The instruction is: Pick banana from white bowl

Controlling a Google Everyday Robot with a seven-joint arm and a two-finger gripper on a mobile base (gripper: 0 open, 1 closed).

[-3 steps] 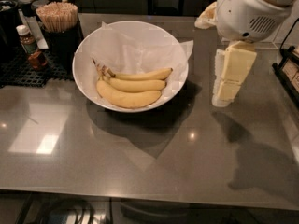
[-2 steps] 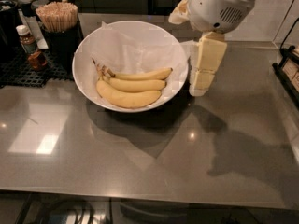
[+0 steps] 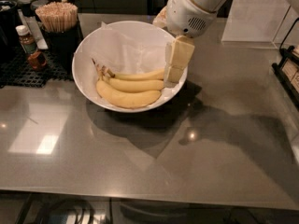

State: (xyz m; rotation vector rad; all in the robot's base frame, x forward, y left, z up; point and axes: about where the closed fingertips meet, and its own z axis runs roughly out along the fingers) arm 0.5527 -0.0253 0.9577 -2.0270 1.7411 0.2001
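Hanging from a white arm (image 3: 194, 10) at the top of the camera view, the cream pincer (image 3: 171, 78) points down over the right side of the bowl (image 3: 83, 73), its tip just inside the rim. The pincer is open. The banana (image 3: 140, 75), the thin top one of a joined bunch of three, lies in the bowl just left of the pincer's tip, its right end meeting the tip in the picture; whether they touch cannot be told. Its stem points away from the pincer, to the left. The two fatter bananas (image 3: 128, 97) lie below it, nearer the camera than the pincer. Crinkled white paper (image 3: 121, 48) lines the bowl behind the fruit, left of the pincer. The bowl sits on a glossy grey bench (image 3: 140, 167), which shows the arm's dark shadow below and right of the pincer. Well left of the pincer, past the bowl, stand a black cup of wooden sticks (image 3: 57, 17) and a small bottle (image 3: 26, 38) on a black mat (image 3: 18, 71).
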